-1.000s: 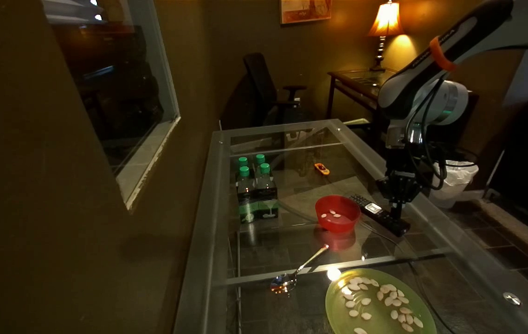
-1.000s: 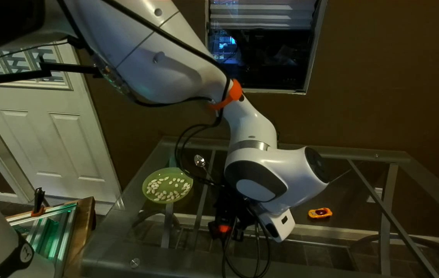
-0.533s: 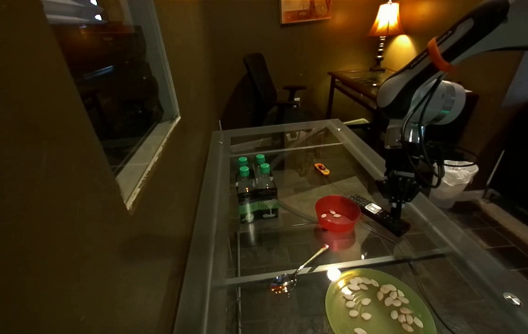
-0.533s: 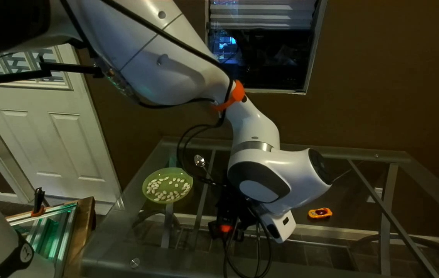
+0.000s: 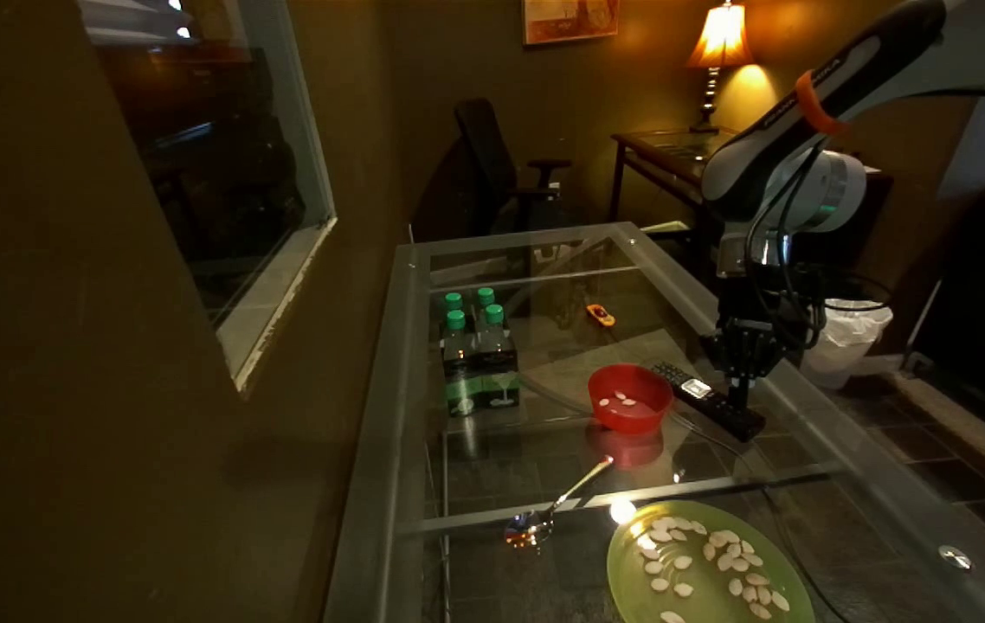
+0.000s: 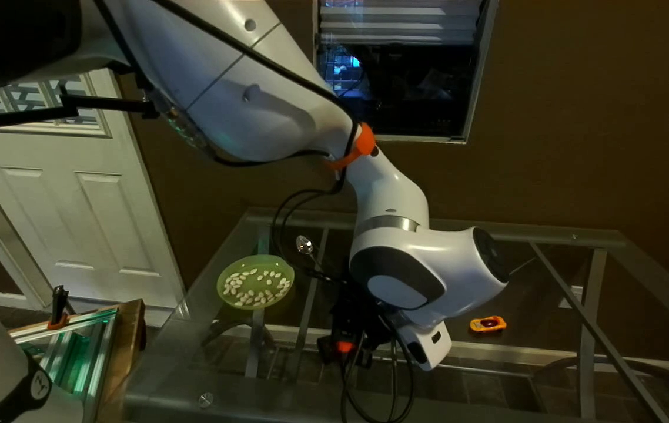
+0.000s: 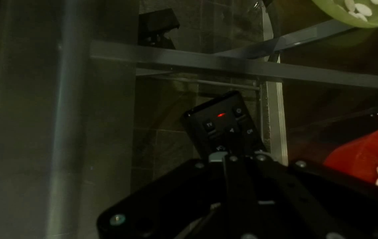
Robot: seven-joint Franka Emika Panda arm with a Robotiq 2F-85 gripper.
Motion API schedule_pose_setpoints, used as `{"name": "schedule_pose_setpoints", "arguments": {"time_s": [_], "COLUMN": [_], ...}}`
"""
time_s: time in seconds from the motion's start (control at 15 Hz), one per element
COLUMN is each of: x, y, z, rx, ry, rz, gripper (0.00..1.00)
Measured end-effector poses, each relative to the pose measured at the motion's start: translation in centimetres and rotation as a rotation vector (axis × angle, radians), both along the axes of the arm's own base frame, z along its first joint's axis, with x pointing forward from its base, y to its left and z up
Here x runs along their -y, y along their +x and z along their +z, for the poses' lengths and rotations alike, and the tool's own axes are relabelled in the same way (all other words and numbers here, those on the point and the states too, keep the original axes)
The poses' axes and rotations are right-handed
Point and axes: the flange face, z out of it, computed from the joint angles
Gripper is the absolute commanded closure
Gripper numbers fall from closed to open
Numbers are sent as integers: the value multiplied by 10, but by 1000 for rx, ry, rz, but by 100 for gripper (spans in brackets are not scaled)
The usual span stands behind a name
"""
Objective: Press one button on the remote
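The remote [image 5: 713,405] is a flat black bar with a pale patch, lying on the glass table beside the red bowl in an exterior view. It also shows in the wrist view [image 7: 224,121], with dark buttons and a small lit red light near its end. My gripper [image 5: 737,403] points down at a slant over the remote's near part. Its fingers are together with nothing between them. The tips look to be on or just above the buttons; I cannot tell whether they touch. In the wrist view the gripper [image 7: 236,142] covers some buttons. The arm hides the remote in an exterior view.
A red bowl [image 5: 629,400] with seeds stands close beside the remote. A green plate [image 5: 700,597] of seeds, a spoon [image 5: 557,506], a pack of green-capped bottles [image 5: 481,368] and an orange toy car [image 5: 601,315] are on the table. Cables hang from the arm.
The arm has shifted very slightly, leftward in an exterior view and rightward in an exterior view. The fingertips stay over the same part of the remote, which has not moved.
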Motion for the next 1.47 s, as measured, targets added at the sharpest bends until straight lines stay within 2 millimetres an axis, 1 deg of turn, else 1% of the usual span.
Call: {"name": "schedule_pose_setpoints", "arguments": {"time_s": [1.47], "x": [2], "y": [3], "z": [-2], "rx": [-17], "ry": [8], "rz": [-1], "gripper": [100]}}
